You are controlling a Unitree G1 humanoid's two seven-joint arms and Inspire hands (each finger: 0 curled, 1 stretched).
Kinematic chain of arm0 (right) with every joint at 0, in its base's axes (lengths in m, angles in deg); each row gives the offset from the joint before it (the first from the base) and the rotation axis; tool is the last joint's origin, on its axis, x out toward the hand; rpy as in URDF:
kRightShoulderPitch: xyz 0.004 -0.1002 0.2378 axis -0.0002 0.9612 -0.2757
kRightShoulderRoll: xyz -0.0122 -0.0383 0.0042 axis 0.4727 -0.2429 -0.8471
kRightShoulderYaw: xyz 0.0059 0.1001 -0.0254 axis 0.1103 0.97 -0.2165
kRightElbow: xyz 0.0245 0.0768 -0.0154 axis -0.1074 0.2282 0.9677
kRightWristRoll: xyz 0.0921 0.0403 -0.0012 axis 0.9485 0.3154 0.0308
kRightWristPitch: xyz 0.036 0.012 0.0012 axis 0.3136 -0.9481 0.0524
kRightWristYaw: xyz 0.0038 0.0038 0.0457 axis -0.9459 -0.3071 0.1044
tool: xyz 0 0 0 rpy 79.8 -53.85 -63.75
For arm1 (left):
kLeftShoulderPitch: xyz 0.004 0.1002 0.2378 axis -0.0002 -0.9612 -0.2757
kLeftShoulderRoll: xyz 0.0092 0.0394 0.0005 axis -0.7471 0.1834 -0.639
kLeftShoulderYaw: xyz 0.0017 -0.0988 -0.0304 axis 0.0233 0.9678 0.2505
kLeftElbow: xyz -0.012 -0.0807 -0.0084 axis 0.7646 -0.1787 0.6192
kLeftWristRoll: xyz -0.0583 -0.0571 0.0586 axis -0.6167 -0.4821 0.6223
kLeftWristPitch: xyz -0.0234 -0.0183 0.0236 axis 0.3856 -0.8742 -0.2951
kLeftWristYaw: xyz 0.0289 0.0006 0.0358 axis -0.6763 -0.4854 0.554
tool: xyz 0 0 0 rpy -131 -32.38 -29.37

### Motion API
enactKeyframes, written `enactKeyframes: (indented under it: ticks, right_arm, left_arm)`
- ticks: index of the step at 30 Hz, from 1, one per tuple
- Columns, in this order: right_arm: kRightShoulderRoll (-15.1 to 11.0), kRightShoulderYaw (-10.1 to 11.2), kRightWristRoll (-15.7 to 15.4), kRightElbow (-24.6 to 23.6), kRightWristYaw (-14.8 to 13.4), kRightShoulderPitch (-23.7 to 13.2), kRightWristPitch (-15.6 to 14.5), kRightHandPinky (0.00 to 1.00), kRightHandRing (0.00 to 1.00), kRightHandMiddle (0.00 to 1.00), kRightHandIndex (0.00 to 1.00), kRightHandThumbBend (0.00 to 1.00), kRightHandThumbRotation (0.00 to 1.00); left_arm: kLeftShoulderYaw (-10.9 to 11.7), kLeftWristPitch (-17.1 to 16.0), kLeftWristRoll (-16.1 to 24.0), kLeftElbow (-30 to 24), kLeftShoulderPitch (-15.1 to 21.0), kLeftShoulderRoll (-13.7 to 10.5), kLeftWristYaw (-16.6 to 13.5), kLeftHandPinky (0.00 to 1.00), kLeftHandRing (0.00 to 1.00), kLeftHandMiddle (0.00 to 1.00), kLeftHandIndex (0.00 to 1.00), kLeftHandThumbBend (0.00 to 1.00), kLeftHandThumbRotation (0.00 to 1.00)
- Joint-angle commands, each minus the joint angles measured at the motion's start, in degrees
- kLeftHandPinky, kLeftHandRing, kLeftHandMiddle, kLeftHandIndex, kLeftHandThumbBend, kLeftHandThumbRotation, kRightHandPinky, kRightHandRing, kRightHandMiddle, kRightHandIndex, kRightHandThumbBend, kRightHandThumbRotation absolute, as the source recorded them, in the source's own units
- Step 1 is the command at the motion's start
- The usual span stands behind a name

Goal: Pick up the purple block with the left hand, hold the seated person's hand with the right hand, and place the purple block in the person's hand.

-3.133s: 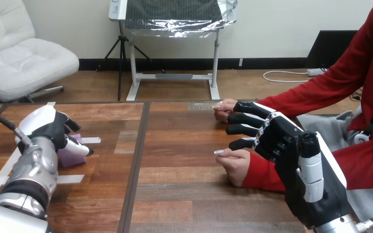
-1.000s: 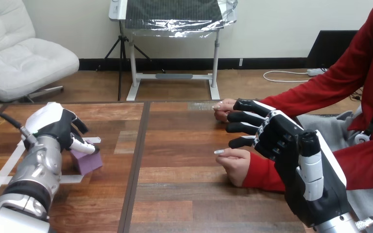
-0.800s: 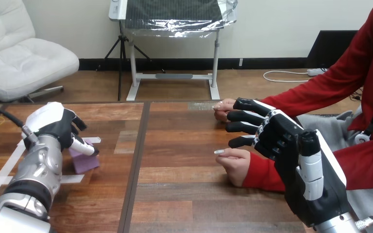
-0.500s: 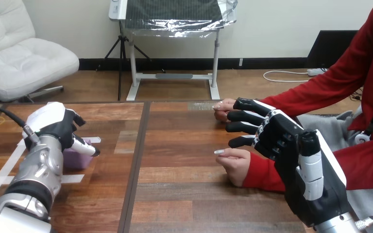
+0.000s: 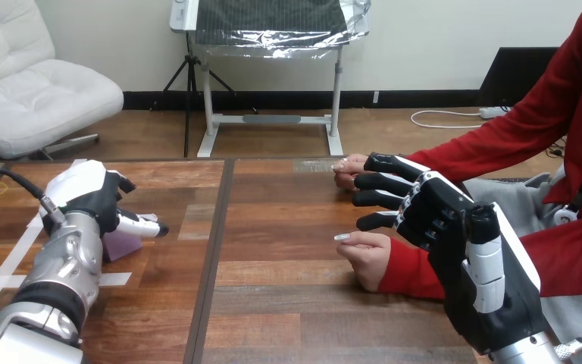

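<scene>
head view: purple block on the table, both hands loose

left hand (image 5: 83, 199) hovers at the table's (image 5: 288, 311) far left, its fingers relaxed and its thumb (image 5: 142, 225) straight, pointing right, gripping nothing. purple block (image 5: 123, 244) sits on the wood just near of that thumb, partly hidden by the wrist, beside a white tape strip (image 5: 114, 279). right hand (image 5: 432, 208) is at the right, its fingers (image 5: 383, 182) straight and spread. they reach left between the person's far hand (image 5: 346, 167) and the person's near hand (image 5: 369, 256). whether they touch either, i cannot tell.
</scene>
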Motion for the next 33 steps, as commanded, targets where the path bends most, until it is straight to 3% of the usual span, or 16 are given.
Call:
enactKeyframes:
  ticks: [1,10,33]
  right_arm:
    - [0.6,0.07,1.04,-1.04,-0.13,-3.22,0.34,0.63,0.74,0.76,0.78,0.88,1.0]
    - [0.63,0.0,0.81,-1.24,-0.33,-3.01,0.21,0.64,0.74,0.76,0.78,0.89,1.0]
    - [0.8,0.0,0.82,-1.02,-0.46,-2.99,0.54,0.64,0.74,0.76,0.78,0.87,1.0]
  left_arm:
    - [-0.42,-0.41,0.49,-2.14,2.98,-0.42,-1.33,0.7,0.78,0.78,0.78,0.83,0.35]
    - [1.15,-1.11,-1.08,-2.26,2.96,-0.34,-1.97,0.68,0.74,0.72,0.75,0.83,0.35]
    - [1.08,-2.19,-1.99,-2.29,3.36,-0.59,-2.39,0.64,0.69,0.68,0.68,0.77,0.34]
